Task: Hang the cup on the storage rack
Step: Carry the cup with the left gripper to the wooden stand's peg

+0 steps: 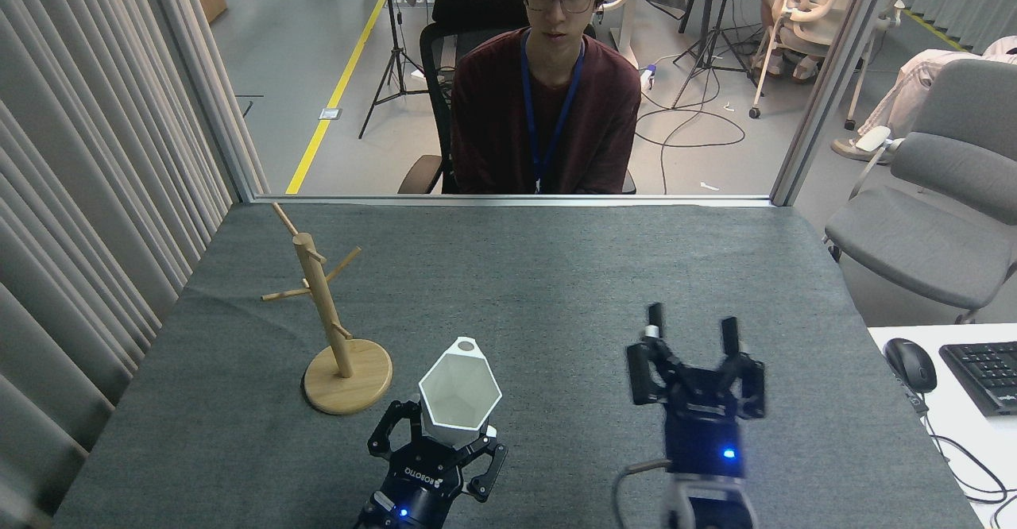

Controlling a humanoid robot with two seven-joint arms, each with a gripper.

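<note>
The left claw was clamped on the lower body of the cup, its dark fingers wrapped round the tapered base from below. The cup sat held above the near tabletop, mouth tipped up toward the head view so the faceted inside showed. Its rim tab, with the round hole, pointed away from the robot. Gripping low on the body appeared deliberate: it left the tab and hole free of the fingers, and the hole is what has to slip over a peg.

The rack stood upright on its disc base to the left of the cup, near but apart from it. Thin pegs slanted upward from the post, the uppermost reaching toward the far left corner, another angling to the right. The upward slant is what would keep a hung cup from sliding off.

The right claw was raised over the tabletop on the right, well apart from the cup, its two fingers spread apart with nothing between them. It was blurred. It had just let go of the cup and was moving away from it.

The cup was not yet hung; the tab hole would need lining up with a peg tip.

A person sat beyond the far edge, facing the tabletop.
</note>
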